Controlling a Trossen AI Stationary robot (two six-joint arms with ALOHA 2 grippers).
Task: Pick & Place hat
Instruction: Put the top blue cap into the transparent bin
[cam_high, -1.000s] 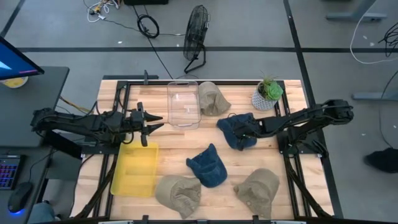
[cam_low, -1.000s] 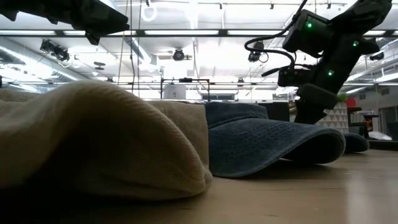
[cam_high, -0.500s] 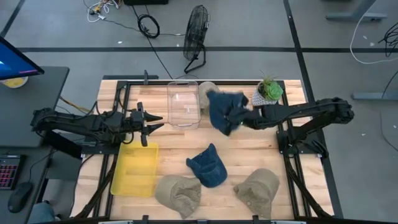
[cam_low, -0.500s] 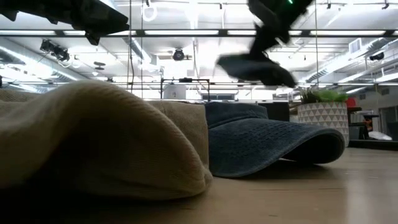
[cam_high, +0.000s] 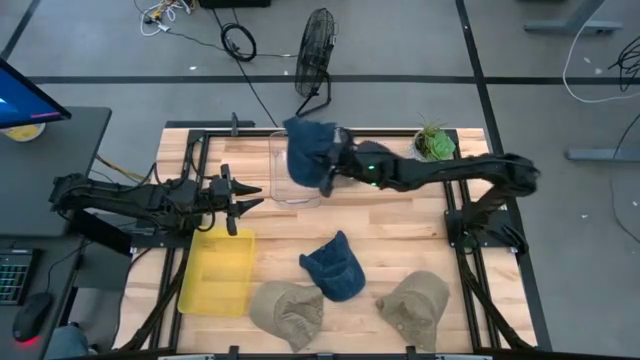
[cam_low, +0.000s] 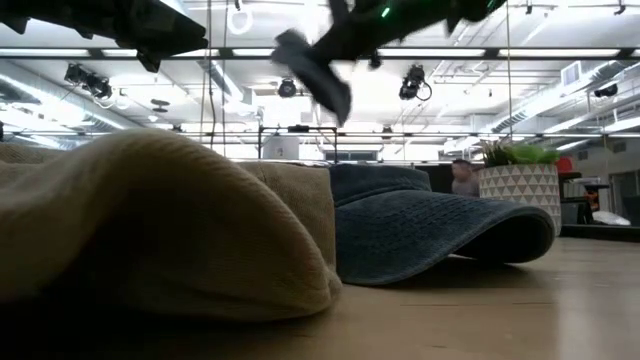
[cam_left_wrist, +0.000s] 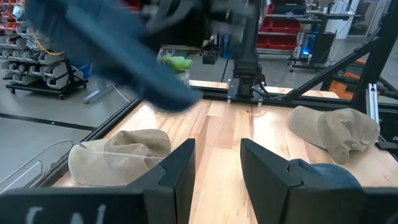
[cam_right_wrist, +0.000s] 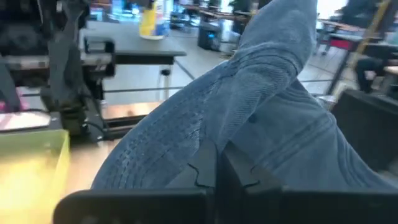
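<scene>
My right gripper (cam_high: 335, 166) is shut on a dark blue hat (cam_high: 306, 150), which hangs in the air over the clear bin (cam_high: 294, 185) at the table's far side. The low view shows this hat (cam_low: 315, 68) high above the table. A second blue hat (cam_high: 334, 266) lies at the table's middle. Two tan hats (cam_high: 288, 312) (cam_high: 414, 308) lie near the near edge, and a third tan hat (cam_left_wrist: 118, 148) lies beside the clear bin. My left gripper (cam_high: 243, 196) waits open at the table's left, above the yellow bin (cam_high: 215, 270). My right gripper pinches a bunched fold of the blue hat's cloth (cam_right_wrist: 214, 140) between its two shut fingers, reaching level from the table's right. The hat is lifted clear and droops off the fingers toward the left, over the clear bin. One layer or several, I cannot tell.
A potted plant (cam_high: 432, 147) stands at the far right corner, close to my right arm. The yellow bin lies open at the near left. Bare wood shows between the clear bin and the blue hat at the middle (cam_high: 400, 225). Black frame rails run along both sides.
My right gripper has lifted the blue hat off the table right of the middle and swept it up and toward the left and far edge, to above the clear bin. The hat is now clear of the table. My left arm has kept still.
</scene>
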